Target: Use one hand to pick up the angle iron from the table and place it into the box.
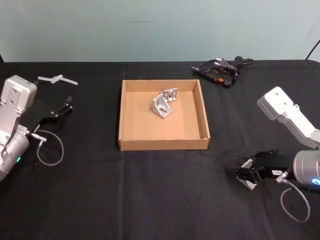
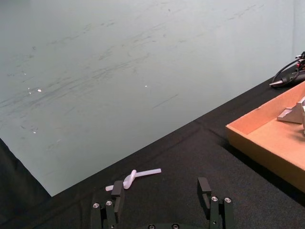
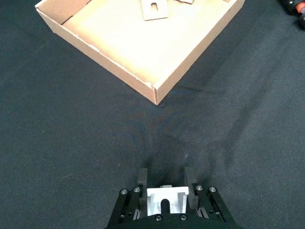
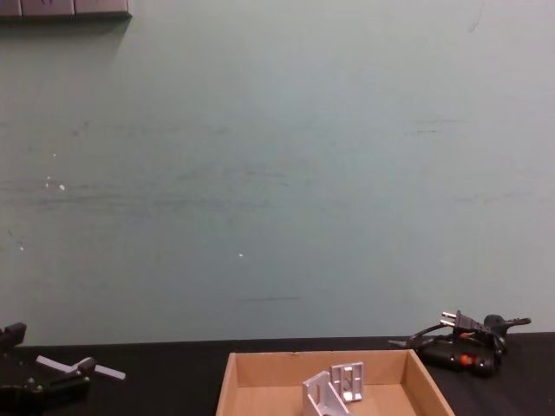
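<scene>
My right gripper (image 1: 252, 175) hangs low over the black table (image 1: 150, 200), in front of the box and to its right. It is shut on a silver angle iron (image 3: 164, 199), whose sides touch both fingers (image 3: 142, 176). The brown cardboard box (image 1: 162, 144) sits mid-table, a short way beyond this gripper (image 3: 166, 177). Two more silver angle irons (image 1: 162, 106) (image 1: 170, 94) lie inside the box toward its back wall, and the chest view shows them too (image 4: 321, 394). My left gripper (image 1: 60, 107) rests at the far left, open and empty (image 2: 160, 190).
A white plastic piece (image 1: 57, 79) lies at the back left, just beyond the left gripper. A black tool with cable and plug (image 1: 220, 70) lies behind the box's right corner. The table's back edge meets a pale green wall (image 4: 277, 173).
</scene>
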`<control>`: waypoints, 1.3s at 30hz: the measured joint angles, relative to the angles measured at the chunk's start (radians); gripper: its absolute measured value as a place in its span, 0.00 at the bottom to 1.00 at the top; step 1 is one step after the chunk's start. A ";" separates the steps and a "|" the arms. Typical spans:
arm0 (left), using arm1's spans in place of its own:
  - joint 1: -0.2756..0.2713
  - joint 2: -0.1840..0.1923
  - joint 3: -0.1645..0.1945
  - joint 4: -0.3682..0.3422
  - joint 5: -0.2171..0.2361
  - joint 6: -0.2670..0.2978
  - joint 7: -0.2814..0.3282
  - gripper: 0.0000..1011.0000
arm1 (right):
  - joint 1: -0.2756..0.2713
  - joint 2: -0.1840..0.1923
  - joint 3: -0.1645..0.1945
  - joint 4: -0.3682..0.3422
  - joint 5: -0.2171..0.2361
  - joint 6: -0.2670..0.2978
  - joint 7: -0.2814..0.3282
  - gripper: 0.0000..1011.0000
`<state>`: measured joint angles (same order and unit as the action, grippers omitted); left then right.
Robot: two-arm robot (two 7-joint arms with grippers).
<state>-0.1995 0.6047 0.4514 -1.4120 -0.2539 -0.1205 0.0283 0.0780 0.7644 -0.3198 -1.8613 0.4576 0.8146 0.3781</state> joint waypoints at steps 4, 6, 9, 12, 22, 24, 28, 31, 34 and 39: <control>0.000 0.000 0.000 0.000 0.000 0.000 0.000 0.99 | 0.000 0.000 0.000 0.000 0.000 0.000 0.000 0.45; 0.000 0.000 0.000 0.000 0.000 0.000 0.000 0.99 | 0.000 0.000 0.000 0.000 0.000 0.000 0.000 0.45; 0.000 0.000 0.000 0.000 0.000 0.000 0.000 0.99 | -0.004 -0.006 0.006 -0.008 -0.001 -0.013 -0.008 0.45; 0.000 0.000 0.000 0.000 0.000 0.000 0.000 0.99 | -0.010 -0.019 0.021 -0.015 0.002 -0.037 -0.016 0.45; 0.000 0.000 0.000 0.000 0.000 0.000 0.000 0.99 | 0.067 -0.079 0.003 -0.001 0.007 -0.111 -0.021 0.45; 0.000 0.000 0.000 0.000 0.000 0.000 0.000 0.99 | 0.120 -0.104 -0.024 0.034 -0.006 -0.128 -0.019 0.45; 0.000 0.000 0.000 0.000 0.000 0.000 0.000 0.99 | 0.197 -0.149 -0.066 0.107 -0.027 -0.160 -0.009 0.45; 0.000 0.000 0.000 0.000 0.000 0.000 0.000 0.99 | 0.256 -0.190 -0.099 0.166 -0.047 -0.195 0.000 0.45; 0.000 0.000 0.000 0.000 0.000 0.000 0.000 0.99 | 0.301 -0.226 -0.126 0.217 -0.062 -0.224 0.008 0.45; 0.000 0.000 0.000 0.000 0.000 0.000 0.000 0.99 | 0.396 -0.317 -0.185 0.346 -0.097 -0.282 0.024 0.45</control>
<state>-0.1995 0.6047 0.4514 -1.4120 -0.2539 -0.1205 0.0283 0.4745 0.4475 -0.5049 -1.5150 0.3608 0.5326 0.4020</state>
